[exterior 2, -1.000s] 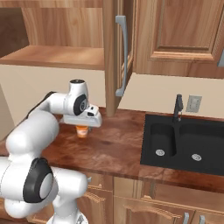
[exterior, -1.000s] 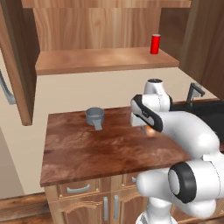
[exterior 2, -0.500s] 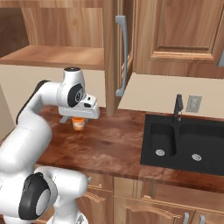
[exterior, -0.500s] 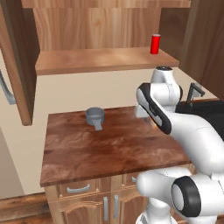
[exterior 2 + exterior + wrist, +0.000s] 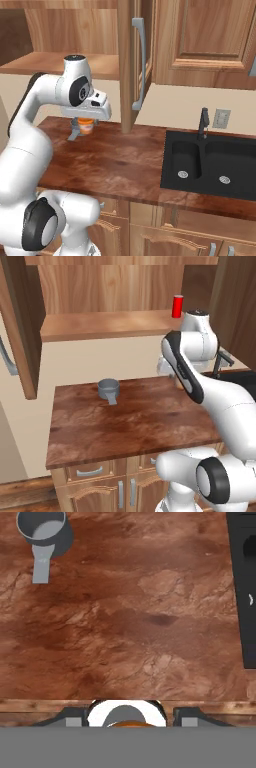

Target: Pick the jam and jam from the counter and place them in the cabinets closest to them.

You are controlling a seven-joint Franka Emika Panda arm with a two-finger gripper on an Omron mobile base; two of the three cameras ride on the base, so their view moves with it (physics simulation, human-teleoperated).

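Holding a small orange jam jar (image 5: 86, 126), the gripper (image 5: 86, 121) hangs above the counter (image 5: 115, 165), w/ its 2 fingers clamped on the jar's sides. The jar is up in the air, not touching the worktop. In the hand view the jar's orange top (image 5: 126, 715) sits right btwn the two dark fingertips (image 5: 75, 717), at the bottom edge.

A grey cup w/ a flat handle (image 5: 108, 389) stands on the counter near the back wall, well apart from the jar. It's at the top left of the hand view too (image 5: 42, 534).

A red can (image 5: 177, 306) stands on the open cabinet shelf (image 5: 100, 325), near the shelf's right end, above the arm.

To the right of the arm, a black sink (image 5: 210, 162) is set in the counter, w/ a dark tap (image 5: 202, 122) behind it. A tall cabinet door w/ a long grey bar handle (image 5: 139, 62) stands open, just beside the gripper.
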